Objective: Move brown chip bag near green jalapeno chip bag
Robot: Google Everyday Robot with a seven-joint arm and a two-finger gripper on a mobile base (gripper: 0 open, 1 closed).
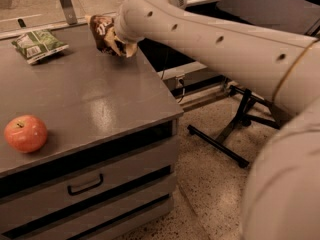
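Note:
The brown chip bag [102, 31] is crumpled, with a dark brown top and a cream lower part, and is held above the back right part of the grey counter [100, 94]. My gripper [119, 43] is at the end of the big white arm, shut on the bag's right side; the wrist hides most of the fingers. The green jalapeno chip bag [38, 44], small, green and white, lies flat at the counter's back left, about a bag's width or two to the left of the brown bag.
A red apple [25, 133] sits near the counter's front left edge. The counter has drawers with a handle [85, 184] below. A black stand's legs [220, 143] lie on the speckled floor to the right. A metal post [65, 4] stands behind the counter.

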